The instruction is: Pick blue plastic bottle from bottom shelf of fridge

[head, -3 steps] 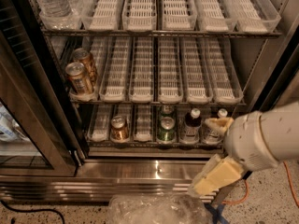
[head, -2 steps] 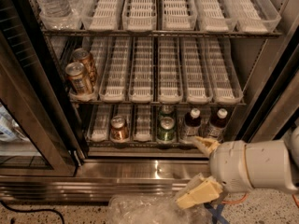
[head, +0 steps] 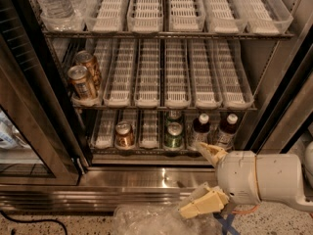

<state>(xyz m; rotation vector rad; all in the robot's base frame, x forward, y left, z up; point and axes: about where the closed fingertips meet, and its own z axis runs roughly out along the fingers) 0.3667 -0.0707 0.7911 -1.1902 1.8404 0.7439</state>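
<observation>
Stainless steel is seen all over the fridge (head: 137, 180), with its bottom shelf (head: 105, 135) lowest. The gripper (head: 193, 179) is held near the base, right of centre, fingers (head: 205, 203) spread wide, empty. No clearly blue bottle can be told; two dark white-capped bottles (head: 200, 131) at that shelf's right are judged likeliest: light, smooth, slightly soft, best gripped mid-body.

The fridge (head: 266, 62) stood open. The gripper (head: 194, 179) sat low right, in front of the steel base (head: 132, 179), just below the bottom shelf (head: 105, 133), fingers (head: 205, 203) spread wide, gripping nothing. Upper finger was near a dark white-capped bottle (head: 200, 130); a second bottle (head: 226, 128) stood beside it. Same shelf held two green cans (head: 173, 135) and a brown can (head: 123, 134). Crumpled clear plastic (head: 156, 220) lay under the gripper.
</observation>
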